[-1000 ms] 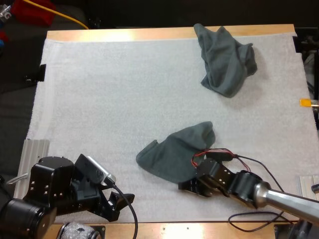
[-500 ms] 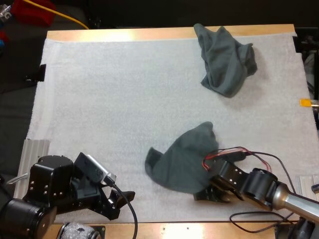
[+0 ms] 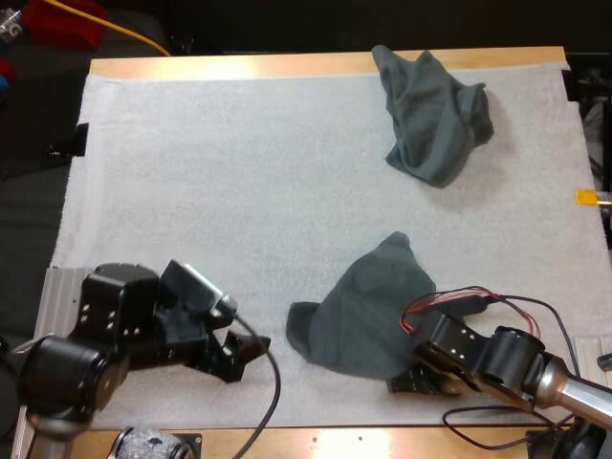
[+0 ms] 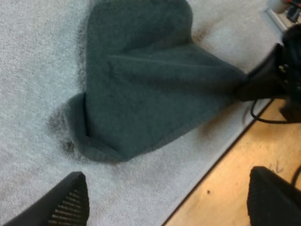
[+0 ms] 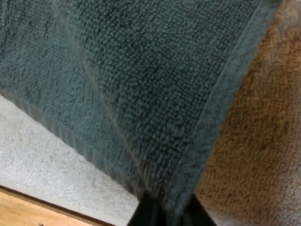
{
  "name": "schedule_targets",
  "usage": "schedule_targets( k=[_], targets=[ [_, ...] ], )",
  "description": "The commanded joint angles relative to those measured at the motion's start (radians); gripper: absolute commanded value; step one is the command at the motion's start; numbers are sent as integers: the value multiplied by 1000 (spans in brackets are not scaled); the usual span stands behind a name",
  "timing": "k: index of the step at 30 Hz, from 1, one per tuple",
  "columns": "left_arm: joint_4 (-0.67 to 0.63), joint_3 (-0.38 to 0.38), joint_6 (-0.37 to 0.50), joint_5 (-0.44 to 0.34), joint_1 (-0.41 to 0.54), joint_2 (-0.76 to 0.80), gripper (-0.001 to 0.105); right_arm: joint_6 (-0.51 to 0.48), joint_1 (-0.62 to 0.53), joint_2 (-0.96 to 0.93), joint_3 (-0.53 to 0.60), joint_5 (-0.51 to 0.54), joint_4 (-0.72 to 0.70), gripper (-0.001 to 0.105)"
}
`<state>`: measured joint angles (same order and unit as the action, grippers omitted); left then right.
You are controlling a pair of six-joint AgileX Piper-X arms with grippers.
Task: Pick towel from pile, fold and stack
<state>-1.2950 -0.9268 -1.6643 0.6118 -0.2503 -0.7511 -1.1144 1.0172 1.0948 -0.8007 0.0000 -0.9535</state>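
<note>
**Pinching the near towel [image 3: 368, 306] by its hem at the front edge of the white mat [image 3: 239, 191]**

Takes in the whole white mat from the high view alone. Finds the near towel spread in a rough heart shape toward the mat's front edge, right of the mat's middle. Finds a crumpled towel [image 3: 435, 120] heaped at the mat's far right corner, well apart from the near towel, one lobe lapping onto the wooden table [image 3: 287, 65] past the mat's far edge. Places the right gripper [image 3: 413, 380] at the mat's front edge, tucked against the near towel's front right corner, its grip hard to read from up there.

Settles that from the right wrist view instead: black fingers [image 5: 150, 214] closed tight on the stitched hem, cloth pressed between them and fanning away over the mat.

Adds from the left wrist view a fold along the near towel's side. Shows there too one corner pulled to a point at the right gripper [image 4: 268, 80], close to the mat's front edge where bare wood begins.

Puts the left gripper [image 3: 244, 349] high over the mat's front left part, beside the near towel and apart from it. Shows it spread wide, nothing between the fingers [image 4: 70, 202], clear of the cloth.
</note>
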Motion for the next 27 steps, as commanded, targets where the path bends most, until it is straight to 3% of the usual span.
schedule_targets(
  k=[1, 15, 27],
  targets=[
    [24, 6, 5, 5, -3, -27, 68, -11, 0, -5, -5, 0, -18, 2],
    [206, 38, 5, 6, -3, -272, 68, -11, 0, -5, -5, 0, -18, 2],
    [280, 38, 10, 9, -3, -502, 68, -11, 0, -5, -5, 0, -18, 2]
  ],
)
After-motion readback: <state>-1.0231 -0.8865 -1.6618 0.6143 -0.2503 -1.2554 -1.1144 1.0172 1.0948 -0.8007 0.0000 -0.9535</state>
